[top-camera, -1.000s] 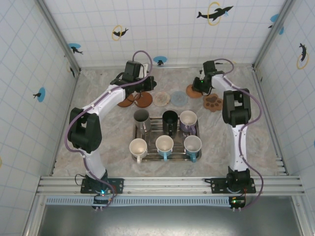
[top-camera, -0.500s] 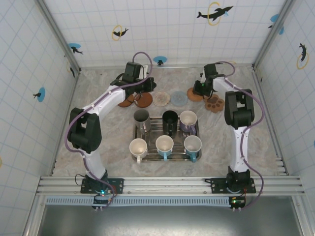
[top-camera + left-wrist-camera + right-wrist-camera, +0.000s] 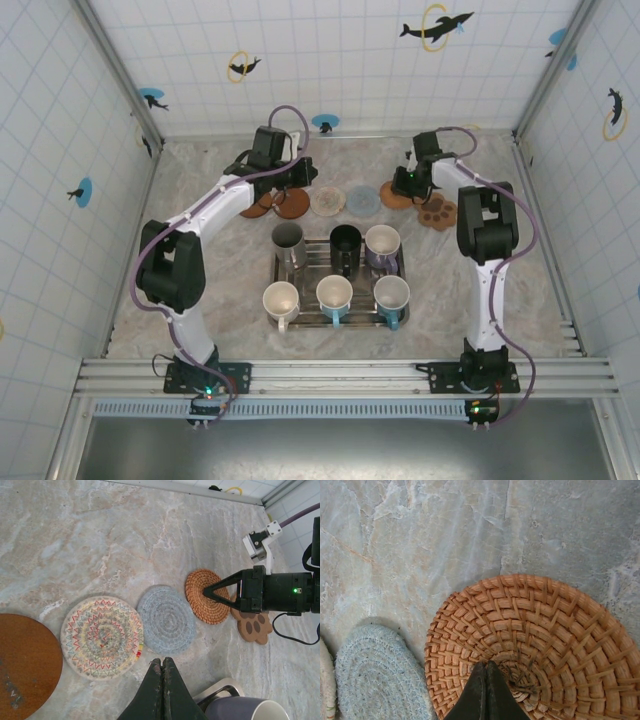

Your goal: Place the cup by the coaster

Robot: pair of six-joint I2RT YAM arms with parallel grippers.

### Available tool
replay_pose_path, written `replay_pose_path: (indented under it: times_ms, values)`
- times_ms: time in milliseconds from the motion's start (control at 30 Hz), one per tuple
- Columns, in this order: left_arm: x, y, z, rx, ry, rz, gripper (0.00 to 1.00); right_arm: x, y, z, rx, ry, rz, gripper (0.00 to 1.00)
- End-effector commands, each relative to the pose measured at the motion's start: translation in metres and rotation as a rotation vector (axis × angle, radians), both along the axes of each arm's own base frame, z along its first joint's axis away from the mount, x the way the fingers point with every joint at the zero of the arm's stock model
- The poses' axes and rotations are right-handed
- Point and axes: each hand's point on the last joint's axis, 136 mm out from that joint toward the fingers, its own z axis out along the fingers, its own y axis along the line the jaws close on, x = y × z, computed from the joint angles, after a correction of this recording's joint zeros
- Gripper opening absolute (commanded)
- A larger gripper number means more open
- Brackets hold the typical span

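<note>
The right pincer has its fingers pressed together and holds nothing. Its tip sits over the middle of the woven wicker coaster; whether it touches cannot be told. The left pincer is likewise closed and empty above the desk, its tip high up, well away from the blue-grey coaster and the purple cup. That cup stands upright in the tray among five other cups, apart from the coaster row.
</note>
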Motion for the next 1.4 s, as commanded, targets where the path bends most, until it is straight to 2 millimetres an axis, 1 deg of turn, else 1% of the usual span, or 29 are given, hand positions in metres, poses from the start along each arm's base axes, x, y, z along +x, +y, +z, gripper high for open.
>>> replay_pose_path:
  times_ms: [0,267,600,733,933,1100,1367]
  values:
    - [-0.002,0.003,0.017,-0.022,-0.032,0.006,0.0,-0.046,-0.011,-0.032,-0.083,0.181,0.009,0.0]
    - [-0.001,0.001,0.016,-0.025,-0.03,0.0,0.0,-0.049,-0.02,-0.033,-0.099,0.191,0.006,0.0]
    - [-0.001,0.001,0.015,-0.027,-0.027,0.0,0.0,-0.055,-0.027,-0.034,-0.109,0.199,0.0,0.0]
    - [-0.002,0.001,0.015,-0.024,-0.024,0.0,0.0,-0.054,-0.028,-0.034,-0.1,0.196,-0.007,0.0]
    - [-0.003,0.001,0.017,-0.025,-0.026,0.002,0.0,-0.057,-0.027,-0.032,-0.093,0.195,-0.004,0.0]
    - [-0.004,0.001,0.016,-0.024,-0.024,0.0,0.0,-0.059,-0.021,-0.032,-0.078,0.194,-0.001,0.0]
    - [-0.005,0.001,0.017,-0.024,-0.025,0.0,0.0,-0.056,-0.014,-0.031,-0.063,0.188,0.006,0.0]
